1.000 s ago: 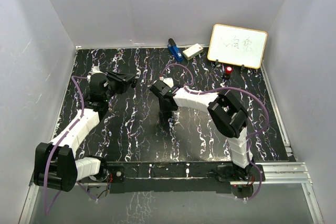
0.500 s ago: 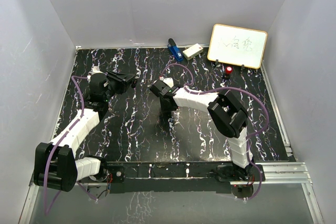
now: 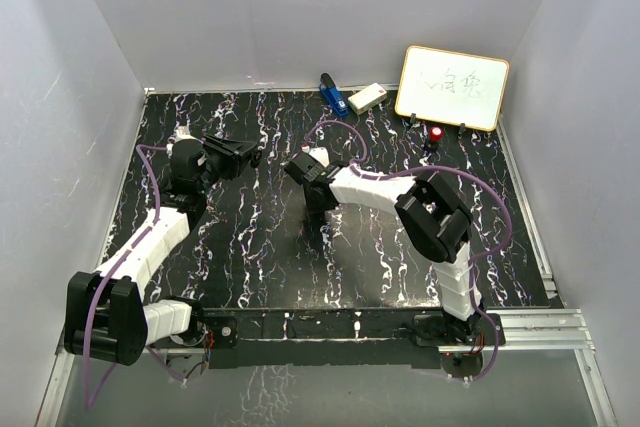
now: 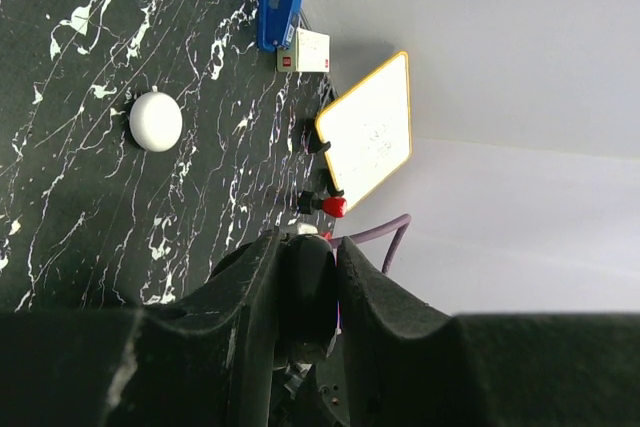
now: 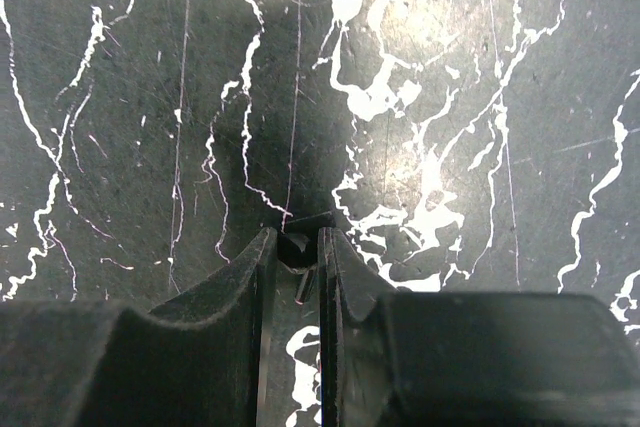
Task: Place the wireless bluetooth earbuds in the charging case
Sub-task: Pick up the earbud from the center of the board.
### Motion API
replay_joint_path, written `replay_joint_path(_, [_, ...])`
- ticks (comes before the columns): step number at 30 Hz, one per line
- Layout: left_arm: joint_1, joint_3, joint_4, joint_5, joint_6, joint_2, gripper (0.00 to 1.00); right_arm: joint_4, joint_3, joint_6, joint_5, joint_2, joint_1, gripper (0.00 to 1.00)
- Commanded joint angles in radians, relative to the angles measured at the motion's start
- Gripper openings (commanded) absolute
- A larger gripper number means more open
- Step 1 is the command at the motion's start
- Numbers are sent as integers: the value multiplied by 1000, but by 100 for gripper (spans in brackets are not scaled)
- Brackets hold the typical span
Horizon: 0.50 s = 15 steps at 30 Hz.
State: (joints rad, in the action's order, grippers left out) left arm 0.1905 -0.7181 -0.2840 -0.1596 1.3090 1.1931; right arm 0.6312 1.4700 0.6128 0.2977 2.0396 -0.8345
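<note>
A small round white puck lies on the black marbled table in the left wrist view, ahead of my left gripper and apart from it. I cannot pick it out in the top view. My left gripper [image 3: 250,155] is shut on the charging case, a glossy black rounded object [image 4: 305,287], and held off the table. My right gripper [image 3: 318,219] points down at mid-table, its fingertips at the surface, shut on a tiny dark earbud [image 5: 295,247] with a short stem. The white earbud is not in view.
A blue object [image 3: 331,93] and a cream box [image 3: 367,97] lie at the back edge. A small whiteboard [image 3: 452,86] stands at the back right with a red-topped knob [image 3: 436,134] before it. White walls enclose the table [image 3: 250,257].
</note>
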Motion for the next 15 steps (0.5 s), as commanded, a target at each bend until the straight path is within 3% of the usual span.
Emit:
replay_joint_path(1, [-7,-18,-19,-46,7,-11,0,-110,29,-75,37,-77,29,7])
replay_joint_path(11, [-5,-40,-95,-175,56,109,0,-472,-131,-245,52,-277,122,3])
replay_joint_path(15, [4,-45,-118,-208,73,150,0,-663,-218,-296,-14,-359,175,1])
